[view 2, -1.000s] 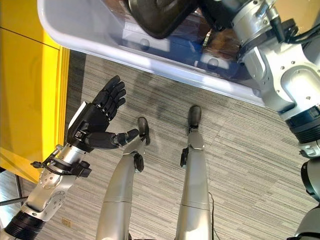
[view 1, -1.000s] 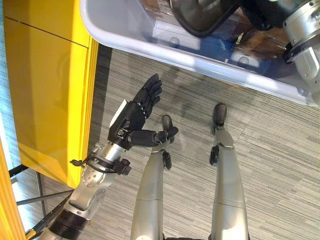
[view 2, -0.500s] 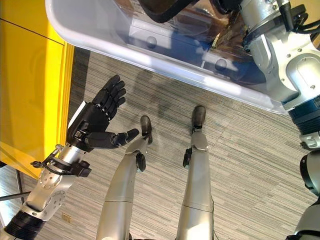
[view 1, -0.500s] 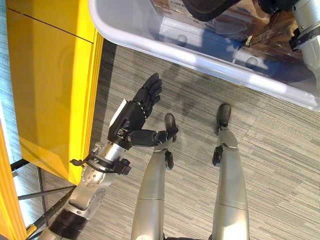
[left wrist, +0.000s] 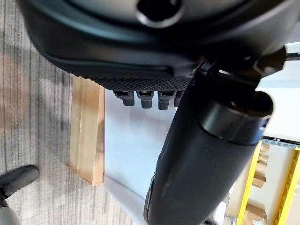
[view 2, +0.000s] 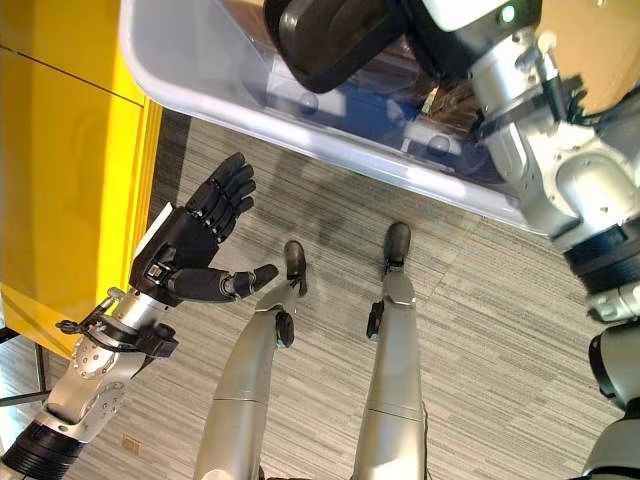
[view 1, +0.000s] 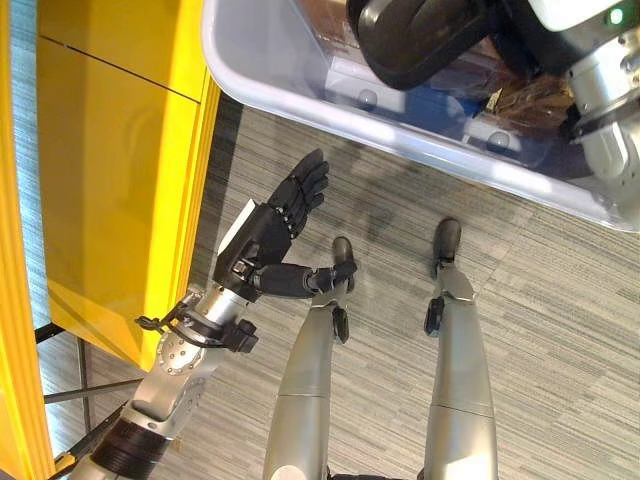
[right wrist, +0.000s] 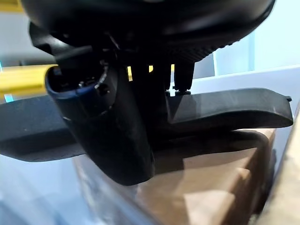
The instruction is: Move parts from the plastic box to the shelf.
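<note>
A yellow shelf (view 1: 110, 170) is seen to the left of the left hand (view 1: 268, 235), just beside it but not touched by it. The left hand is held palm-inward above a grey striped carpet (view 1: 540, 300), its fingers stretched out straight, its thumb spread to the side, and nothing is held in it. Ahead of its fingertips, further from the robot, the white rim of a clear plastic box (view 1: 300, 95) is seen, with blue and brown contents showing through its wall. In the left wrist view a pale wooden block (left wrist: 86, 131) is seen on the carpet past the fingers, against a white surface. Further right, a black curved part (view 2: 330, 40) is gripped by the right hand (right wrist: 112, 122) above the box; in the right wrist view the fingers and thumb are curled round a flat black piece of it, with a brown cardboard carton (right wrist: 211, 187) lying just beyond
</note>
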Controlling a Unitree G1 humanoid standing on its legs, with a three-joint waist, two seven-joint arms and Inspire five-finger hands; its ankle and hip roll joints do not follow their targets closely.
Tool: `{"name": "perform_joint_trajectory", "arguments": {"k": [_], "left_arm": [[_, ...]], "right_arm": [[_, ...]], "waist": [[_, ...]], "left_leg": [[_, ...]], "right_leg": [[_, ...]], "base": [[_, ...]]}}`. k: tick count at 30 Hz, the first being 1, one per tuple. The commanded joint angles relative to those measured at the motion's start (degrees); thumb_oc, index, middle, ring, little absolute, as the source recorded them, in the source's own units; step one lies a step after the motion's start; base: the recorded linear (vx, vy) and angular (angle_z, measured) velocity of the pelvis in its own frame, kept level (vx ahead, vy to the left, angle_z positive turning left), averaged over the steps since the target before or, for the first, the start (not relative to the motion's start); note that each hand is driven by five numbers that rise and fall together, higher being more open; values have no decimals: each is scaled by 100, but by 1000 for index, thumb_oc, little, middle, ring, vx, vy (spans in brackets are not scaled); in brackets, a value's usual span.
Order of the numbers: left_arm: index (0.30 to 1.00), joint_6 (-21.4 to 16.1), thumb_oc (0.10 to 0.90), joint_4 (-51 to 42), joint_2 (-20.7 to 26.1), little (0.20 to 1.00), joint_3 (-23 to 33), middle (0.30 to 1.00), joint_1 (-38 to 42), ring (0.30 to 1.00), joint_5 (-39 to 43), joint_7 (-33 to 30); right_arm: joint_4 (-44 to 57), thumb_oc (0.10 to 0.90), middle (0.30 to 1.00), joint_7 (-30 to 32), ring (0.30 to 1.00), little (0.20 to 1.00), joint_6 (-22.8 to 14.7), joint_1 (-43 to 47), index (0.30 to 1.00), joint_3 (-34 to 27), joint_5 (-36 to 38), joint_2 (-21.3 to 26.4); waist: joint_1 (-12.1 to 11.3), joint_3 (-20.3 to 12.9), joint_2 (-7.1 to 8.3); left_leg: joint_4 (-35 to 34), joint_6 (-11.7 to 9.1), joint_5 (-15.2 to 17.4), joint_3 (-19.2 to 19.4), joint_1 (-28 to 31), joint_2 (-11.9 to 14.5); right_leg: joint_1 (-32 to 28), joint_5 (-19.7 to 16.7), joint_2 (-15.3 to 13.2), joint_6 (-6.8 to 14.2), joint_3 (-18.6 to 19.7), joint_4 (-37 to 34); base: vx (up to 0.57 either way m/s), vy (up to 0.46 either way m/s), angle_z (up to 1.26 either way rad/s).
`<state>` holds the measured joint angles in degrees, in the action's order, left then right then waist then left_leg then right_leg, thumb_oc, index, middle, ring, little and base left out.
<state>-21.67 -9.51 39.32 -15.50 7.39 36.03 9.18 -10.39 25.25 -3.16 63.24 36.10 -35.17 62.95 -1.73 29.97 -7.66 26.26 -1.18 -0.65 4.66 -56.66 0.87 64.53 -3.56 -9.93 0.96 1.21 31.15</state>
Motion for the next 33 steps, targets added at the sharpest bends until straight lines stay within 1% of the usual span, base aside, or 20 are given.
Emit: {"name": "perform_joint_trajectory", "arguments": {"k": [1,5,6,9,11,12,14,17,20,21,22,24,26,27,28,29,30,31,32,33], "left_arm": [[1000,-429,900,-790,-243,1000,350,1000,-537,1000,183,232],[1000,-451,900,-810,-295,1000,395,1000,-660,1000,142,201],[1000,-437,900,-805,-292,1000,419,1000,-716,1000,101,203],[1000,-427,900,-762,-273,1000,430,1000,-743,1000,55,298],[1000,-400,900,-773,-263,1000,436,1000,-814,1000,128,462],[1000,-356,900,-791,-260,1000,443,1000,-828,1000,146,491],[1000,-356,900,-774,-256,1000,418,1000,-837,1000,130,484],[1000,-376,900,-752,-258,1000,411,1000,-780,1000,11,412],[1000,-420,900,-755,-242,1000,416,1000,-839,1000,-72,386],[1000,-463,900,-756,-215,1000,426,1000,-890,1000,-282,236],[1000,-473,900,-755,-208,1000,440,1000,-879,1000,-315,223],[1000,-606,900,-764,-162,1000,538,1000,-937,1000,-590,-29],[1000,-710,900,-747,-114,1000,667,1000,-972,1000,-937,-339],[1000,-782,900,-727,-73,1000,763,1000,-989,1000,-1077,-473],[1000,-865,900,-739,4,1000,917,1000,-1020,1000,-1330,-677],[1000,-875,900,-745,15,1000,950,1000,-1035,1000,-1377,-704],[1000,-961,900,-766,62,1000,1061,1000,-1049,1000,-1581,-802],[1000,-1084,900,-783,146,1000,1221,1000,-1088,1000,-1896,-1070],[1000,-1092,900,-798,169,1000,1260,1000,-1110,1000,-1989,-1153],[1000,-1119,900,-837,236,1000,1373,1000,-1159,1000,-2180,-1290]], "right_arm": [[858,400,300,455,300,300,-334,-264,300,-664,335,49],[1414,400,300,320,300,300,-574,-839,300,-1111,339,-31],[1673,400,300,288,300,300,-529,-1103,300,-1271,450,-69],[1778,400,300,286,300,300,-485,-1258,300,-1372,429,-119],[1840,400,300,317,300,300,-467,-1424,300,-1492,420,-146],[1835,400,300,363,300,300,-390,-1524,300,-1562,435,-149],[1626,400,300,515,300,300,-428,-1573,300,-1635,482,-183],[1616,400,300,575,300,300,-450,-1613,300,-1763,427,-196],[1646,400,300,571,300,300,-432,-1749,300,-1888,516,-187],[1665,400,300,523,300,300,-436,-1866,300,-1966,578,-189],[1673,400,300,517,300,300,-440,-1867,300,-1984,596,-185],[1704,400,300,424,300,300,-520,-1973,300,-2081,635,-174],[1744,400,300,284,300,300,-558,-2042,300,-2134,682,-152],[1794,400,300,146,300,300,-560,-2088,300,-2158,731,-138],[1892,400,300,-152,300,300,-522,-2173,300,-2205,848,-117],[1922,400,300,-207,300,300,-513,-2204,300,-2221,873,-117],[1971,400,300,-395,300,300,-487,-2261,300,-2251,941,-90],[2015,400,300,-693,300,300,-371,-2332,300,-2259,1156,-10],[2013,400,300,-775,300,300,-355,-2344,300,-2253,1254,11],[2001,400,300,-1162,300,300,-378,-2420,300,-2269,1621,85]], "waist": [[322,-17,-331],[386,-17,-284],[409,-17,-249],[429,-17,-221],[471,-17,-205],[481,-17,-202],[515,-17,-194],[534,-17,-188],[530,-17,-172],[528,-17,-162],[524,-17,-154],[510,-17,-125],[493,-17,-97],[491,-17,-71],[485,-17,-30],[484,-17,-17],[477,-17,22],[464,-18,97],[460,-18,115],[444,-88,177]], "left_leg": [[28,-204,607,-164,580,572],[-170,-197,580,-117,950,578],[-274,-193,568,-108,1173,582],[-383,-190,546,-85,1394,598],[-513,-185,538,-72,1681,594],[-626,-183,505,-56,1822,592],[-966,-211,368,-20,2131,636],[-1178,-228,246,14,2286,641],[-1237,-228,256,34,2472,648],[-1268,-223,309,40,2676,647],[-1275,-220,284,44,2668,645],[-1298,-218,309,45,2863,641],[-1338,-207,335,46,3097,637],[-1355,-200,359,43,3245,634],[-1386,-194,382,39,3456,639],[-1405,-190,386,36,3516,636],[-1440,-185,397,27,3664,638],[-1532,-178,399,29,3928,646],[-1564,-176,396,28,4002,647],[-1657,-185,392,4,4180,656]], "right_leg": [[-668,777,-27,127,197,-306],[-987,762,6,120,180,-449],[-1180,731,10,137,161,-540],[-1376,696,0,155,137,-634],[-1641,672,-1,172,127,-770],[-1766,640,2,189,115,-875],[-2066,539,-20,222,92,-1180],[-2206,440,-41,237,90,-1349],[-2380,455,-57,240,48,-1377],[-2561,505,-70,253,6,-1372],[-2554,471,-72,249,6,-1387],[-2747,493,-80,254,-30,-1392],[-2975,515,-100,268,-70,-1413],[-3122,532,-109,278,-90,-1429],[-3338,559,-111,292,-104,-1442],[-3398,562,-111,294,-110,-1456],[-3547,566,-110,302,-125,-1483],[-3834,566,-107,322,-151,-1577],[-3921,565,-103,325,-158,-1613],[-4124,559,-104,339,-188,-1715]], "base": [[10,46,-2],[17,25,-6],[16,-4,-7],[29,-2,-5],[69,25,-2],[76,40,-2],[58,37,-4],[3,13,-3],[22,5,0],[45,13,1],[48,13,-2],[28,5,-3],[40,9,-2],[57,8,-3],[57,6,-2],[53,-1,2],[55,-17,6],[54,-19,6],[72,-34,5],[61,-31,6]]}}
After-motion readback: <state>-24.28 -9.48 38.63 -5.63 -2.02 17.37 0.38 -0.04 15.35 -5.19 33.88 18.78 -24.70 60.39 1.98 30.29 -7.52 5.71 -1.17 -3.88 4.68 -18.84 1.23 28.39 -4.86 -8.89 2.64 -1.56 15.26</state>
